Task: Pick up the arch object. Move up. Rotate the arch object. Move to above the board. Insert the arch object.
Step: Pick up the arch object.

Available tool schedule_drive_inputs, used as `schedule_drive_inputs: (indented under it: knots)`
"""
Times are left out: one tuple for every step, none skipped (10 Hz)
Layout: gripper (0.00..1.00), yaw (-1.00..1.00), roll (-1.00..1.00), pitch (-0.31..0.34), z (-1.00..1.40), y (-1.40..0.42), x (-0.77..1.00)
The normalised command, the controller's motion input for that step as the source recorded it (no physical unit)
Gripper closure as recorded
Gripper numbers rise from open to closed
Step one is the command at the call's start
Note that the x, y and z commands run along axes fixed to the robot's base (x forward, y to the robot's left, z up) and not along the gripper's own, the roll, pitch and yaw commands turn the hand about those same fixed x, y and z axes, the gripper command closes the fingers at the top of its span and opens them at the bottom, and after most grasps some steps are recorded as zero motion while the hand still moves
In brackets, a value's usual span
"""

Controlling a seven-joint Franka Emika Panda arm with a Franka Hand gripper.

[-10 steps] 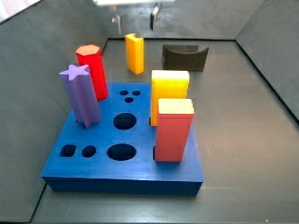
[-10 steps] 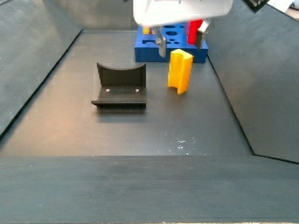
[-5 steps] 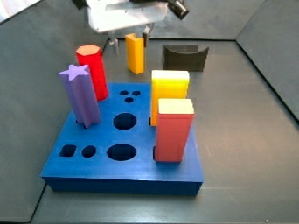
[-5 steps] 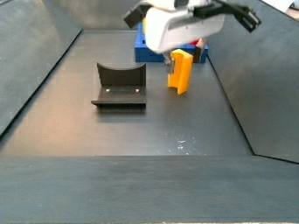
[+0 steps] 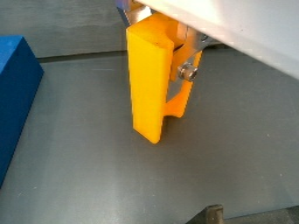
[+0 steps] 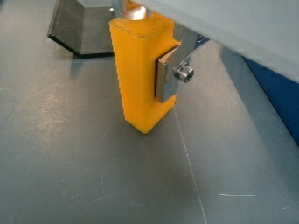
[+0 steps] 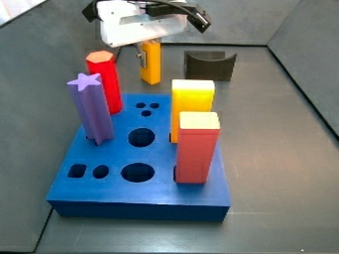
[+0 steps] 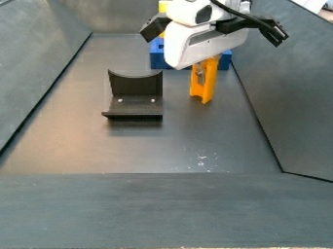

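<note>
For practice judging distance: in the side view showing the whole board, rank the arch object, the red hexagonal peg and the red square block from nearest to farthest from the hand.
1. Arch object: at the hand, upright on the floor.
2. Red hexagonal peg: on the board's far corner.
3. Red square block: on the board's near side.

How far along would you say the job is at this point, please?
Early. The hand is down around the upright orange piece, a finger flat against its side, but the piece stands on the floor. Lifting, turning and fitting it into the blue board remain.
</note>
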Motion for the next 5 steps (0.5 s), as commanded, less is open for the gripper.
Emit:
schedule_drive_inputs:
  knots:
    - [1.0, 0.0, 0.0, 0.0, 0.0, 0.0, 0.0]
    - [1.0, 0.0, 0.0, 0.0, 0.0, 0.0, 0.0]
    - [1.0, 0.0, 0.0, 0.0, 0.0, 0.0, 0.0]
    - [1.0, 0.0, 0.0, 0.0, 0.0, 0.0, 0.0]
    - [1.0, 0.0, 0.0, 0.0, 0.0, 0.0, 0.0]
